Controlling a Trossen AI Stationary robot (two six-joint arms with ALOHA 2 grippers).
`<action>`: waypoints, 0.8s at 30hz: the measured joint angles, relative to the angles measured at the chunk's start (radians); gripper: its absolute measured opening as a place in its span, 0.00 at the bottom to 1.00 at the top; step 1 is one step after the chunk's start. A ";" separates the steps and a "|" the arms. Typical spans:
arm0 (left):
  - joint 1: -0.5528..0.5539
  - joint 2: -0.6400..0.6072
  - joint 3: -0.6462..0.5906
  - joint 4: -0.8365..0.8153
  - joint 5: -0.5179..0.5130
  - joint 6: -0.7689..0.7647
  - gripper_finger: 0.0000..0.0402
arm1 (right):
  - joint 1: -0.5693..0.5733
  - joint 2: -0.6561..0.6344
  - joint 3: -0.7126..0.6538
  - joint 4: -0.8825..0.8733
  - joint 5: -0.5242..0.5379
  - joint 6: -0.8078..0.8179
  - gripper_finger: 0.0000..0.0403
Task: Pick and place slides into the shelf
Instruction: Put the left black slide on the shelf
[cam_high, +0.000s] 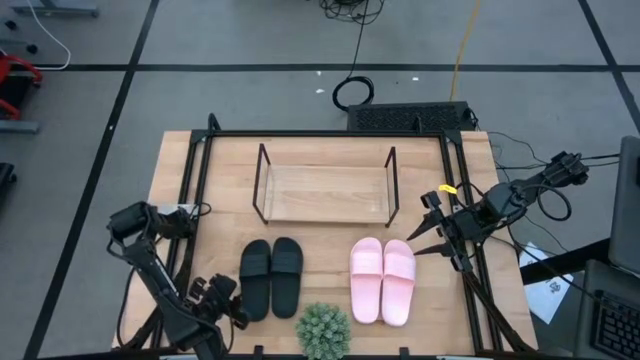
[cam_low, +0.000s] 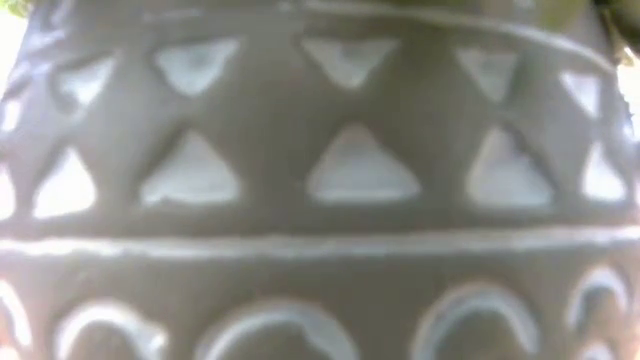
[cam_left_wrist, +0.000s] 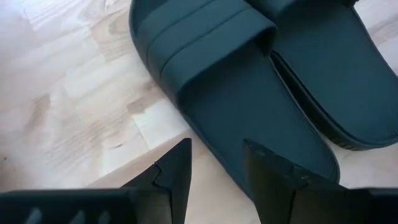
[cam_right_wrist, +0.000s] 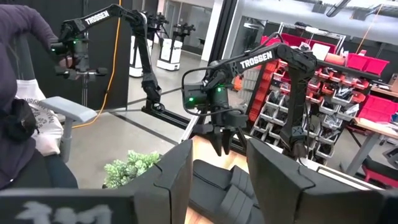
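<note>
Two black slides (cam_high: 270, 277) lie side by side on the table, soles down, with a pale pink pair (cam_high: 382, 280) to their right. The shelf (cam_high: 325, 192) stands behind them, its board bare. My left gripper (cam_left_wrist: 217, 168) is open and tipped down at the near end of the left black slide (cam_left_wrist: 249, 93). One finger is over the table beside that slide's outer edge and the other over its footbed. My right gripper (cam_high: 425, 225) hangs open and level above the table's right rail, holding nothing.
A potted green plant (cam_high: 323, 330) stands at the near edge between the two pairs. Its patterned pot (cam_low: 320, 180) fills the low view. Black rails (cam_high: 195, 190) frame the tabletop. A person (cam_right_wrist: 18, 99) sits beyond the table in the right wrist view.
</note>
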 joint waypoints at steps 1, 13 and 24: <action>-0.008 0.000 -0.001 -0.004 -0.001 -0.022 0.36 | 0.000 0.000 0.000 0.000 0.000 0.000 0.36; -0.080 0.000 -0.100 0.065 -0.028 -0.162 0.36 | 0.000 0.000 0.000 0.000 0.000 0.000 0.36; -0.005 0.000 -0.012 0.043 -0.082 0.089 0.36 | 0.000 0.000 0.000 0.007 0.000 -0.001 0.36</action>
